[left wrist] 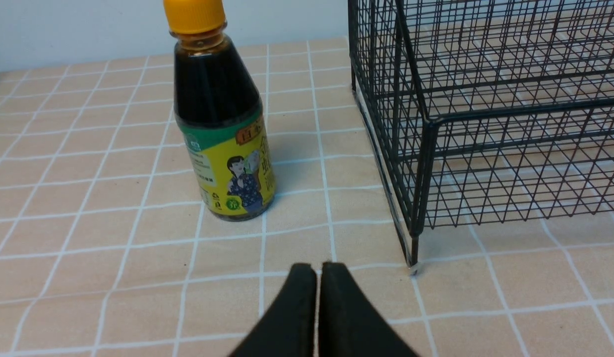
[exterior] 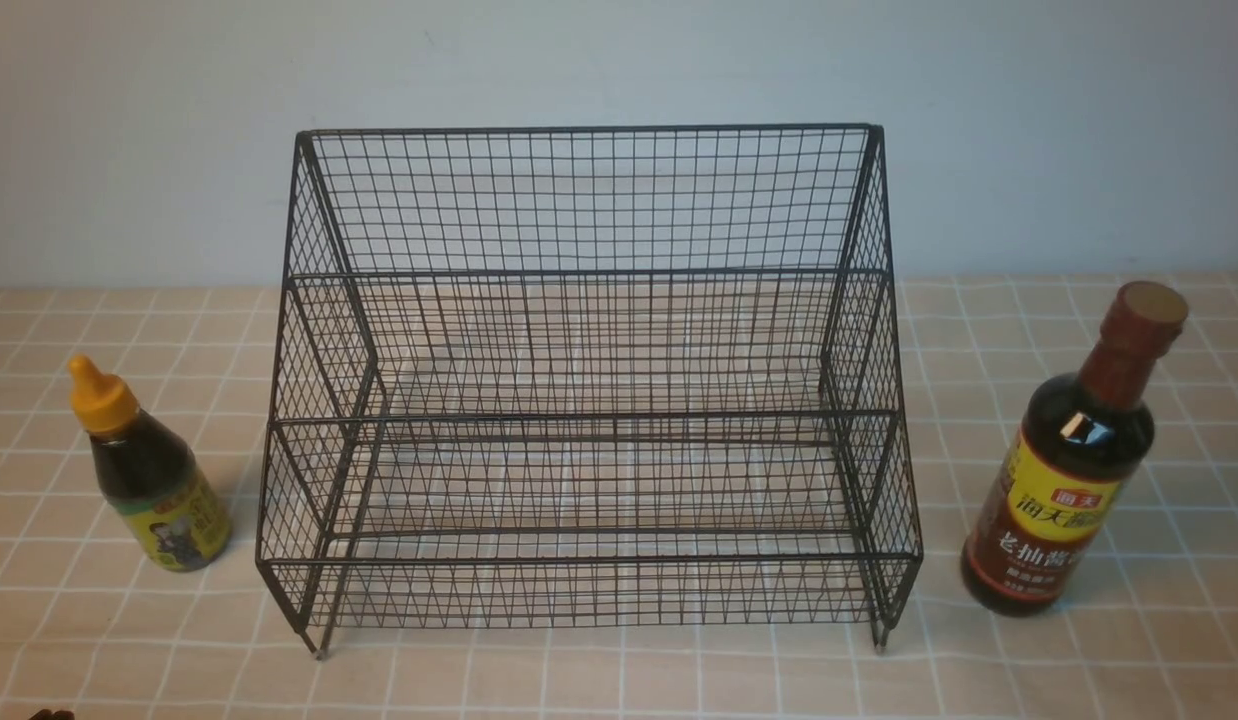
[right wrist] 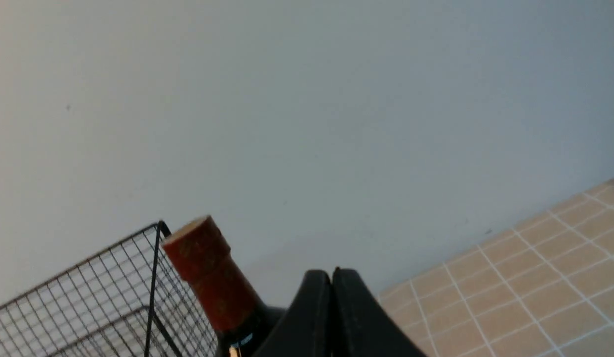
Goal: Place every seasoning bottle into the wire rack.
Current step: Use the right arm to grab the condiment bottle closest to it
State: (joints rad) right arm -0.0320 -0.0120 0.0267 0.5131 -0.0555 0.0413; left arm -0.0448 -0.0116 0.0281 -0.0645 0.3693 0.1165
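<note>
Opening step, nothing yet grasped. The wire rack (exterior: 589, 562) stands empty on the tabletop (exterior: 1079, 660), with the short bottle (exterior: 154, 480) upright to its left and the tall bottle (exterior: 1069, 470) upright to its right. The left claw (left wrist: 317, 270) and right claw (right wrist: 332, 277) are each pressed together on nothing. Each likely needs to spread before approaching its nearer bottle.

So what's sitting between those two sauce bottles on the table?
The black wire rack stands between them: short bottle to its left, tall bottle to its right, neither touching it. The front view shows this.
</note>
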